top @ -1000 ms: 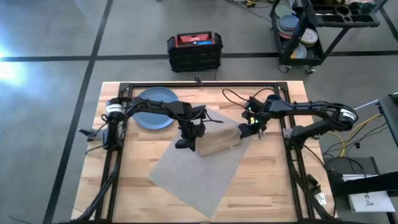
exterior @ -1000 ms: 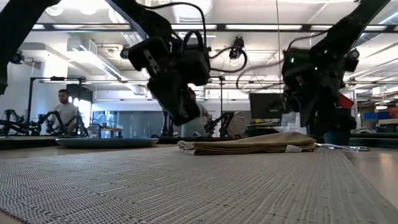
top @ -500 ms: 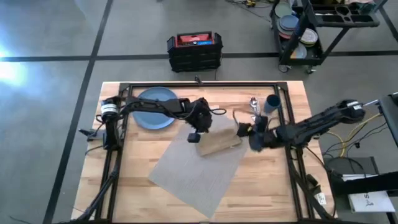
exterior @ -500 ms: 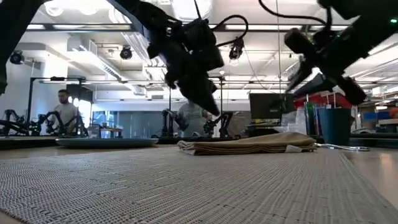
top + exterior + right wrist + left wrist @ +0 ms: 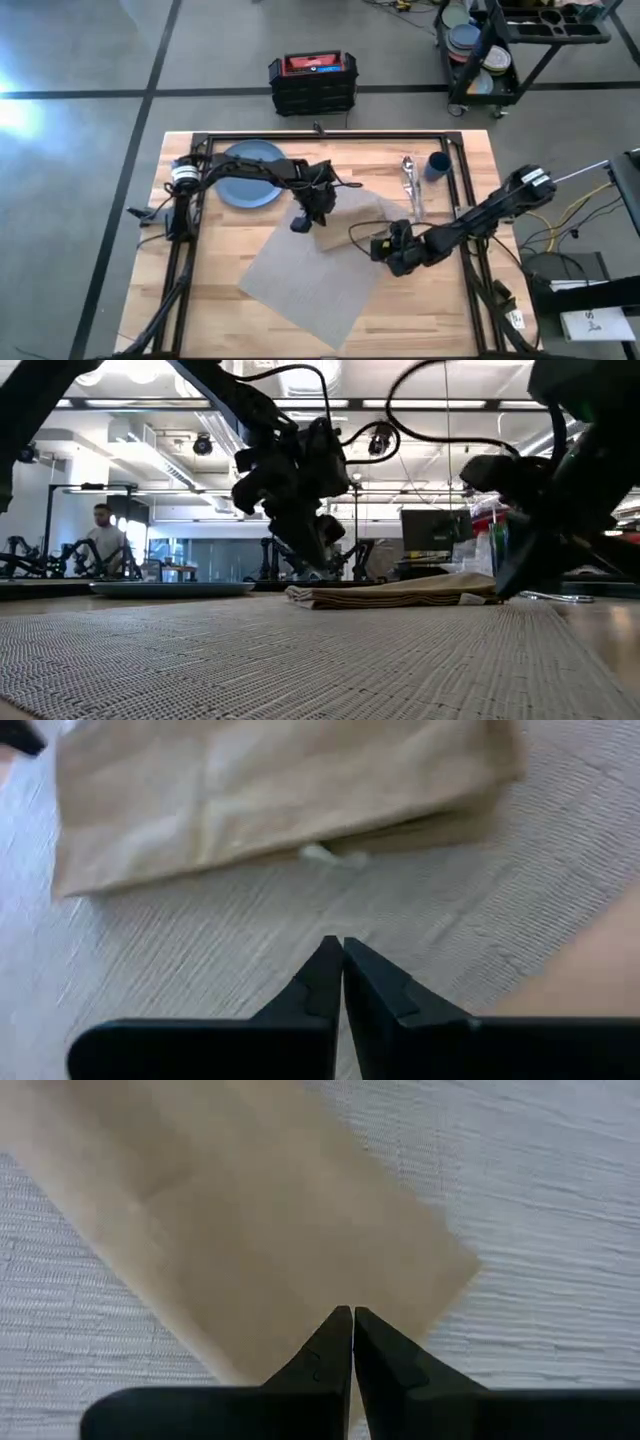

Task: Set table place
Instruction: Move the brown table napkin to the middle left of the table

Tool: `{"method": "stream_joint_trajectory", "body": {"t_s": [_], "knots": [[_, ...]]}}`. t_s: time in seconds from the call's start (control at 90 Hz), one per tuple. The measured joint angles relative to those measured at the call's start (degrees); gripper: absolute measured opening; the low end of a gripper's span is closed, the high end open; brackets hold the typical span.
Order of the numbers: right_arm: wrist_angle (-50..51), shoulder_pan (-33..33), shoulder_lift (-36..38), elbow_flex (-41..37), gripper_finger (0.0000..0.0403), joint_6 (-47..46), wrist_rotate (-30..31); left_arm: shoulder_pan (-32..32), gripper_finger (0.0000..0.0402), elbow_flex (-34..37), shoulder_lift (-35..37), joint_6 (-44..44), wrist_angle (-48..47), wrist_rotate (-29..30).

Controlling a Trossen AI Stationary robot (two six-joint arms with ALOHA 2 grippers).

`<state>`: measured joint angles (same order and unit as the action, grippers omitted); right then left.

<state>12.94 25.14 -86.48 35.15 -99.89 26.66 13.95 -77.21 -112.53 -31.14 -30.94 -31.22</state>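
Observation:
The tan folded napkin (image 5: pixel 345 228) lies flat on the far part of the grey placemat (image 5: pixel 310 275), which sits askew on the table. My left gripper (image 5: pixel 300 223) is shut and hangs over the napkin's left end (image 5: pixel 300 1250). My right gripper (image 5: pixel 386 248) is shut and low over the mat, just off the napkin's near right edge (image 5: pixel 330 850). The blue plate (image 5: pixel 247 172) rests at the far left. The dark-blue cup (image 5: pixel 438 165) and the silver cutlery (image 5: pixel 412 190) rest at the far right. My left gripper shows no contact; its tips stand above the napkin. My right gripper's shut tips (image 5: pixel 503 590) come down close to the placemat beside the napkin; I cannot tell whether they touch it.
A black frame (image 5: pixel 320 137) runs around the table's work area. Beyond the table stand a black-and-red case (image 5: pixel 312 80) and a cart with stacked dishes (image 5: pixel 480 50). A person (image 5: pixel 100 535) shows far behind in the room.
My right gripper has swung from the napkin's far right end toward the table's near edge and come down low beside the napkin's near right edge. My left gripper rose a little, then came back over the napkin's left end. The napkin has stayed in place.

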Motion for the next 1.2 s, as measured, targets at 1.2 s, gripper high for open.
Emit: {"method": "stream_joint_trajectory", "body": {"t_s": [1.2], "knots": [[0.67, -0.27, 0.88, -0.13, 0.0, 15.07, -15.45, -0.78, 0.0, 10.64, 4.83, 9.7, -40.83, -0.33]]}}
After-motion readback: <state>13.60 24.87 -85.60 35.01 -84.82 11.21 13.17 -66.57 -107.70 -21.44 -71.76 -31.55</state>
